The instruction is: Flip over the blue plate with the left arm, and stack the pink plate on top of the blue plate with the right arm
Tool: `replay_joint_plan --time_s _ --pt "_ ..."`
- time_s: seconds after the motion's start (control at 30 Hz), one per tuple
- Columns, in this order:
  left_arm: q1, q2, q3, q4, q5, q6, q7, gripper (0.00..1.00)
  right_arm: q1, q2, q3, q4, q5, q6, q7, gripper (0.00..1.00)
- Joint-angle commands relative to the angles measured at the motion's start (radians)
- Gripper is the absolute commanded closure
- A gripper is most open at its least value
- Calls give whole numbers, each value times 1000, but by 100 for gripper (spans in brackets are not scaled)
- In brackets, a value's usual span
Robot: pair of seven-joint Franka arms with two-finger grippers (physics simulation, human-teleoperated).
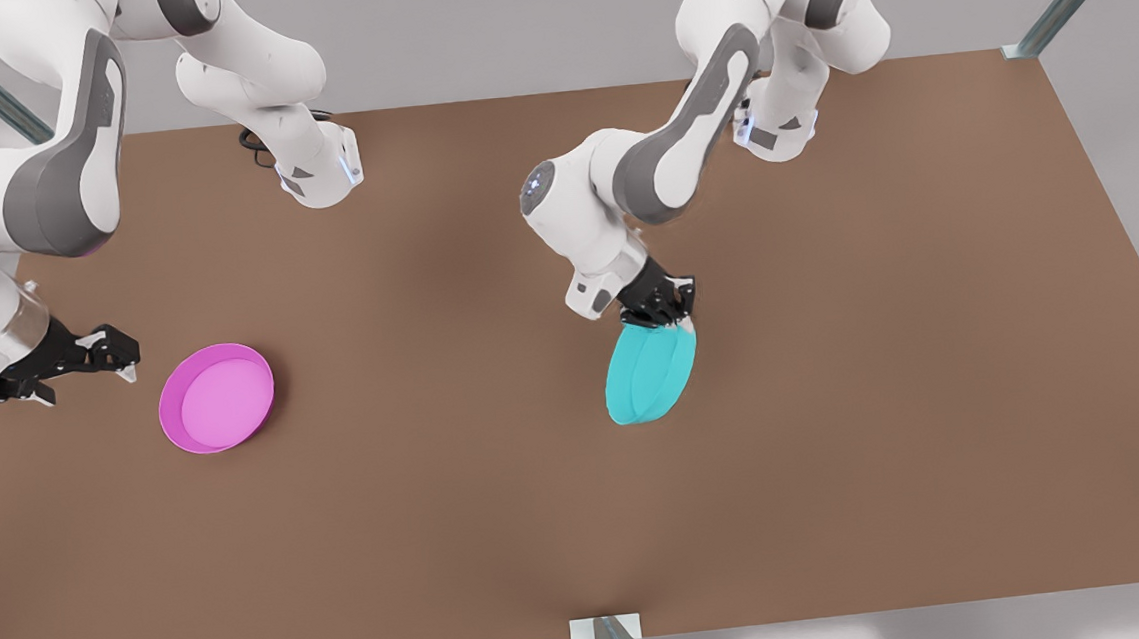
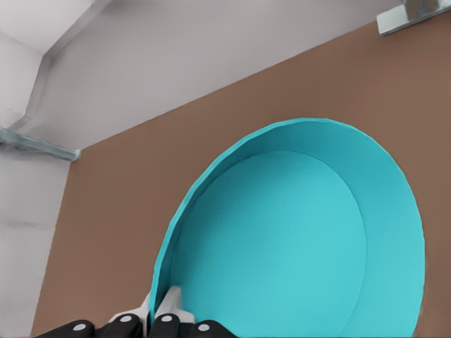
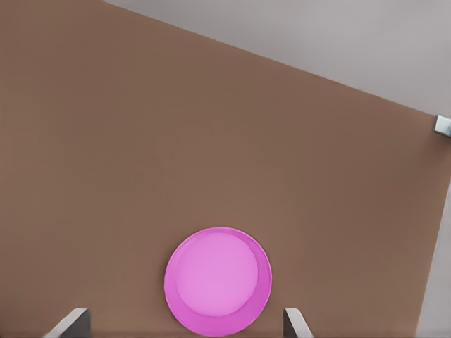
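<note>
At the front view's left, the right gripper (image 1: 121, 359) hovers just left of the pink plate (image 1: 217, 397), its fingers (image 3: 70, 322) spread wide apart and touching nothing. The pink plate lies flat on the brown counter (image 1: 883, 358), hollow side up, its lighter inside showing in the right wrist view (image 3: 218, 280). Well apart to the right, the left gripper (image 1: 671, 318) is clamped on the top rim of the blue plate (image 1: 649, 373), which hangs tilted nearly on edge, lifted over the counter. In the left wrist view the fingers (image 2: 171, 304) pinch the rim, the plate's hollow (image 2: 282, 246) facing the camera.
</note>
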State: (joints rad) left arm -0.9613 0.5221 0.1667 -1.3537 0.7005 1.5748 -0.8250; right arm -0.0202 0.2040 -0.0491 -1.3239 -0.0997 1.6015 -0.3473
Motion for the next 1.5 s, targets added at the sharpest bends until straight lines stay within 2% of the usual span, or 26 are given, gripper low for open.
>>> replay_joint_plan --time_s 0.0,0.07,0.13,0.23,0.43,0.67,0.87,1.1,1.13,1.17,1.2,1.33,1.47 --pt "-14 4 1 -1 234 -12 -9 79 0 0 0 0 0 0 -1 0" --pt "-76 56 1 1 419 -53 -46 79 0 0 0 0 3 0 -1 0" --pt "-132 140 2 80 534 -128 -45 79 -1 2 -2 -2 3 0 -1 0" --pt "-200 243 2 90 737 -237 -43 79 -7 5 -2 -3 3 0 1 0" --pt "-315 441 4 90 942 -358 -103 79 -1 34 -2 -9 3 -2 -1 0" --pt "-379 576 -4 91 982 -294 -326 79 0 37 0 -11 3 -38 -4 0" --pt "-389 602 -79 111 972 -236 -396 79 -4 57 0 -8 20 -66 -7 0" --pt "-412 658 -78 93 978 -248 -399 79 -11 78 -2 -2 21 -61 -9 0" --pt "-413 661 -79 94 972 -251 -401 72 -11 83 -2 -2 21 -63 -7 0" --pt "-416 658 -92 102 958 -251 -408 11 -9 83 -2 -2 21 -63 -7 0" --pt "-416 654 -92 104 958 -248 -411 0 -9 83 -2 0 21 -64 -7 0" --pt "-416 653 -98 107 958 -236 -453 0 -4 83 -2 0 21 -64 -4 0" --pt "-412 650 -151 130 919 -211 -525 0 -3 83 -2 0 21 -64 -4 0"
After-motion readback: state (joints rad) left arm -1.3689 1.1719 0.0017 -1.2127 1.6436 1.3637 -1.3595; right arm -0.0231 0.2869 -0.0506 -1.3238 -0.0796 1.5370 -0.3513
